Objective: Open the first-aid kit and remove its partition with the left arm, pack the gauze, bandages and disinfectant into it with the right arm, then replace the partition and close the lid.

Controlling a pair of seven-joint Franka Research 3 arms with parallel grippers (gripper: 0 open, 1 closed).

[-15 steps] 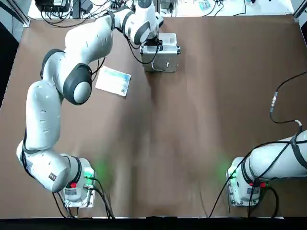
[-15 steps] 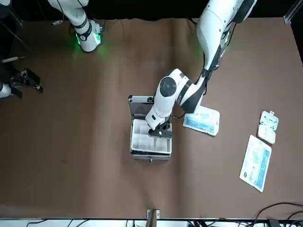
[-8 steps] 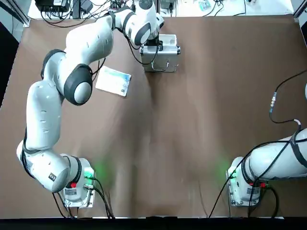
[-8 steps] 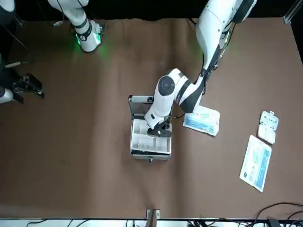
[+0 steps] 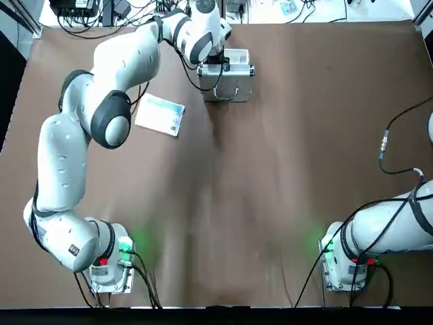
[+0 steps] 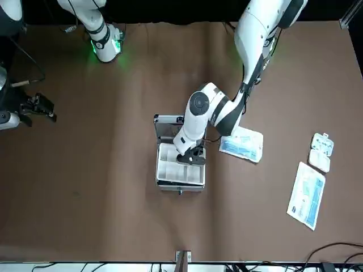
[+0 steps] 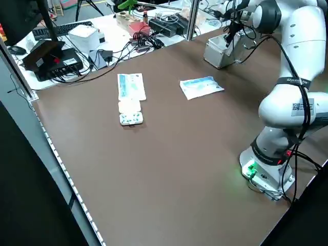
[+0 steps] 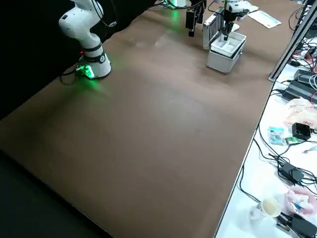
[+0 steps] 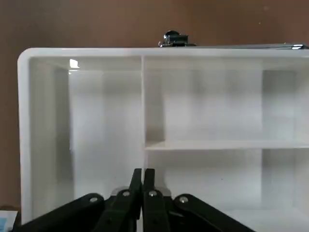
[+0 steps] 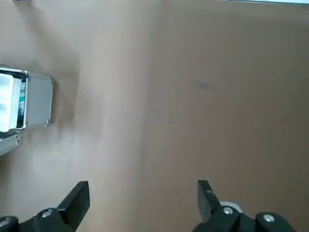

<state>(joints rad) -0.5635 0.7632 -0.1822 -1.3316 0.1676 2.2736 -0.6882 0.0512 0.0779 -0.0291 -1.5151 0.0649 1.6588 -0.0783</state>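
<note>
The silver first-aid kit (image 5: 229,76) stands open at the table's far side, its lid (image 6: 169,126) raised upright. Inside sits the white partition (image 9: 145,145), divided into compartments. My left gripper (image 6: 190,158) reaches down into the case near the lid side. Its fingers (image 9: 143,176) are pressed together at the partition's near wall. My right gripper (image 6: 41,105) hovers open over bare table well off to the kit's side, nothing between its fingers (image 10: 77,199). A blue-printed flat packet (image 6: 242,143) lies beside the kit. The disinfectant is out of view.
A long pale packet (image 6: 307,195) and a small white blister pack (image 6: 321,152) lie far out on the left arm's side. Cables and equipment (image 7: 148,25) crowd the bench beyond the table's far edge. A black cable (image 5: 396,145) hangs above the right arm.
The right gripper has drifted a little toward the far side of the table. The left gripper has barely shifted inside the case.
</note>
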